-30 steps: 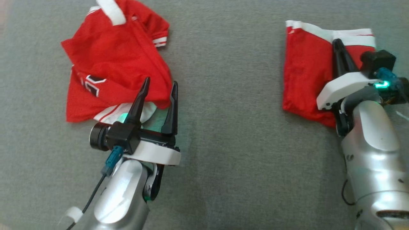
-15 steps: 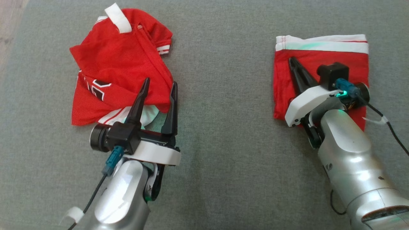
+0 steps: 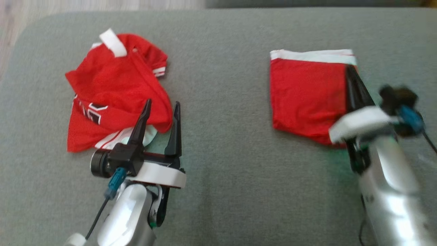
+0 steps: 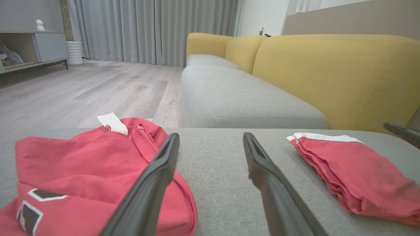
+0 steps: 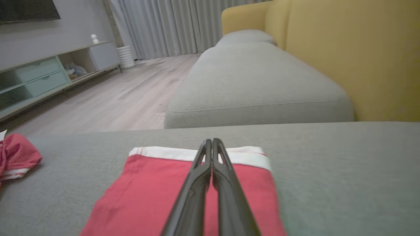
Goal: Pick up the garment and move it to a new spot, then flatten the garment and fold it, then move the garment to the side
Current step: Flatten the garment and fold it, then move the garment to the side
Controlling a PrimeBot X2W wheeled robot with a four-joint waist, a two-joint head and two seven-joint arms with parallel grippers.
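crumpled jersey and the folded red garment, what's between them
Head view: bare grey cushion, plus one finger of the open left gripper beside the jersey.

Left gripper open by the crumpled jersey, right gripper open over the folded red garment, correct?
No: the right gripper is shut, jaws pressed together over the folded red garment, as the right wrist view shows. The left gripper is open by the crumpled jersey.

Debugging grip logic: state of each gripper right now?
Left gripper: open, empty, at the crumpled shirt.
Right gripper: shut, holding nothing, over the folded garment.
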